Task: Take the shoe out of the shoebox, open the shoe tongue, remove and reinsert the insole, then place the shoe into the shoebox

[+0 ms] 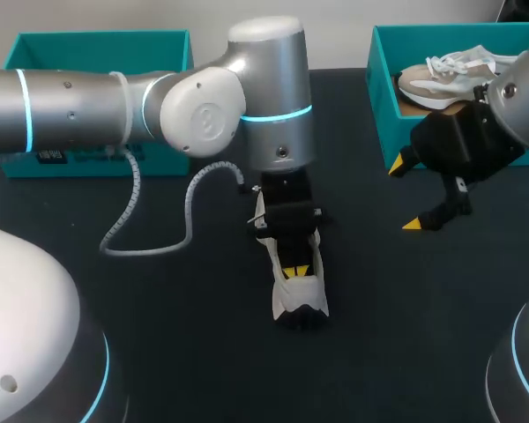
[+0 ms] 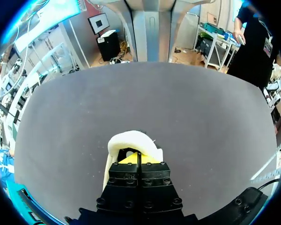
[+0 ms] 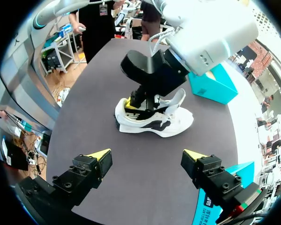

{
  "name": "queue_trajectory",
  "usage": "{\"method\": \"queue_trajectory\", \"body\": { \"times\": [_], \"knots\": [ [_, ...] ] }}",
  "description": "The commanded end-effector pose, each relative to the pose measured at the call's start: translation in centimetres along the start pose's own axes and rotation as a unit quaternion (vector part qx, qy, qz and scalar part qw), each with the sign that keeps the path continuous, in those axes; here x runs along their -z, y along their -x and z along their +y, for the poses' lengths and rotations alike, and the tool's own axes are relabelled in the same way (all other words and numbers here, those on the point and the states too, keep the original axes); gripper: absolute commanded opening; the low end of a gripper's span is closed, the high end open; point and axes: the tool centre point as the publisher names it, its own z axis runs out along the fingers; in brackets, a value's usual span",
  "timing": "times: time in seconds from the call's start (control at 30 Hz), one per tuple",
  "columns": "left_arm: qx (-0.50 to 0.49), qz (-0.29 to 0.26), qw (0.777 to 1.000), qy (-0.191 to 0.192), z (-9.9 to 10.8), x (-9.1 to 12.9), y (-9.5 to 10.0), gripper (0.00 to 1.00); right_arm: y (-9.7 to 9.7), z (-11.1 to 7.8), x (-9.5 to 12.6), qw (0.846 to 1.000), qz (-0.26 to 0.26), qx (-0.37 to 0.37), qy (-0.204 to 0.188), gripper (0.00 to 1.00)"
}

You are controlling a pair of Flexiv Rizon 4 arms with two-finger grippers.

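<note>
A white shoe with black trim (image 1: 301, 301) lies on the dark table, near the middle. My left gripper (image 1: 294, 271) reaches down into its opening with both yellow tips pressed together, shut. In the left wrist view the shoe's white padded rim (image 2: 131, 139) curves just ahead of the shut tips (image 2: 139, 157). Whether anything thin is pinched between them is hidden. From the right wrist view the shoe (image 3: 154, 124) lies on its sole with its tongue lifted. My right gripper (image 1: 404, 196) hangs open above the table to the shoe's right, holding nothing (image 3: 147, 155).
A teal shoebox (image 1: 383, 97) at the back right holds a second, beige-and-white shoe (image 1: 450, 75). Another teal box (image 1: 97, 44) stands at the back left, behind my left arm. A white coiled cable (image 1: 150, 238) hangs from that arm over the table.
</note>
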Motion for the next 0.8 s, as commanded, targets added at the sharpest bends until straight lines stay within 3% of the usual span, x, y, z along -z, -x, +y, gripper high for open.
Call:
{"method": "queue_trajectory", "body": {
  "times": [0.03, 0.17, 0.5, 0.8],
  "knots": [
    [-0.002, 0.003, 1.0, -0.027, 0.9, -1.3, 0.7, 0.0, 0.0, 0.0, -0.1, 1.0, -0.001, 0.0, -0.001, 1.0],
    [0.004, 0.003, 0.999, -0.05, 1.6, -2.2, 0.9, 0.0, 0.0, 0.0, -0.1, 1.0, -0.001, 0.0, -0.001, 1.0],
    [0.015, 0.017, 0.999, -0.048, 3.2, -4.9, 0.8, 0.0, 0.0, 0.0, -0.1, 1.0, -0.001, 0.0, -0.001, 1.0],
    [0.029, 0.005, 0.999, 0.033, 5.1, -6.4, 0.4, 0.0, 0.0, 0.0, -0.1, 1.0, -0.001, 0.0, -0.001, 1.0]
  ]
}}
